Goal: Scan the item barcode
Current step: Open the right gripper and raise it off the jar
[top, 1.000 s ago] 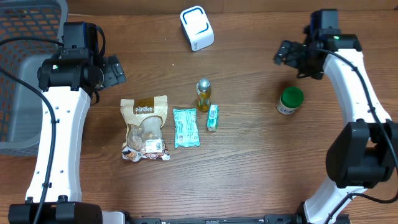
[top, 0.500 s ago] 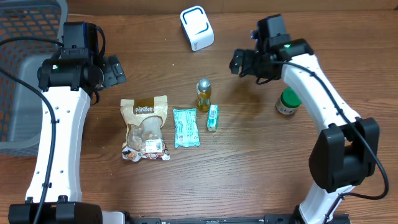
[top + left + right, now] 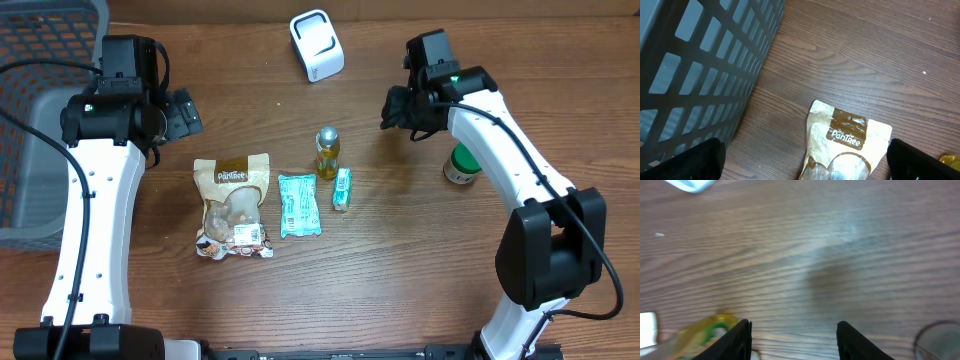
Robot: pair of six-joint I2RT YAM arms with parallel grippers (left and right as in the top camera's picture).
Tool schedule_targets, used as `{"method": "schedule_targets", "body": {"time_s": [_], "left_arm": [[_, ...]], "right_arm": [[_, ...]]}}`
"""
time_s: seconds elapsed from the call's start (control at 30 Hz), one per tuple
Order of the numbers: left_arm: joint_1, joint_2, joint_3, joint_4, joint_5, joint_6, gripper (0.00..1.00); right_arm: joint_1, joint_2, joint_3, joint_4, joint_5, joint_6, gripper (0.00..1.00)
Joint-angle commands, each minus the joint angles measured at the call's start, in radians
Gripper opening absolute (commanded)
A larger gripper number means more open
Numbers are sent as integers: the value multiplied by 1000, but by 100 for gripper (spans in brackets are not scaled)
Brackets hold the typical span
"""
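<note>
A white barcode scanner (image 3: 317, 45) with a blue outline stands at the back of the table. The items lie in the middle: a brown snack bag (image 3: 233, 205), a teal packet (image 3: 299, 204), a small teal box (image 3: 342, 188) and a yellow bottle (image 3: 327, 152). My right gripper (image 3: 395, 105) hovers right of the bottle, half closed over bare wood (image 3: 796, 342). The bottle (image 3: 702, 330) shows blurred by its left finger. My left gripper (image 3: 186, 112) is open above the snack bag (image 3: 847, 140), holding nothing.
A green-lidded jar (image 3: 466, 161) stands under the right arm, and its rim (image 3: 937, 340) shows at the right wrist view's lower corner. A dark mesh basket (image 3: 45, 110) fills the left edge of the table, close to the left finger (image 3: 685, 162).
The right arm has swung left from beside the jar to the space right of the scanner and bottle. The left arm has not moved.
</note>
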Motion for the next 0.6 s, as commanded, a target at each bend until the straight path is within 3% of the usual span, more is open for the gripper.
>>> {"method": "schedule_targets", "body": {"time_s": [0.0, 0.2, 0.57], "left_arm": [[-2, -3, 5, 1, -10, 26, 100], [-2, -3, 5, 1, -10, 26, 100], [-2, -3, 5, 1, -10, 26, 100]], "right_arm": [[-1, 1, -41, 2, 122, 31, 52], [-11, 1, -102, 12, 240, 60, 52], [-74, 3, -130, 2, 240, 61, 52]]}}
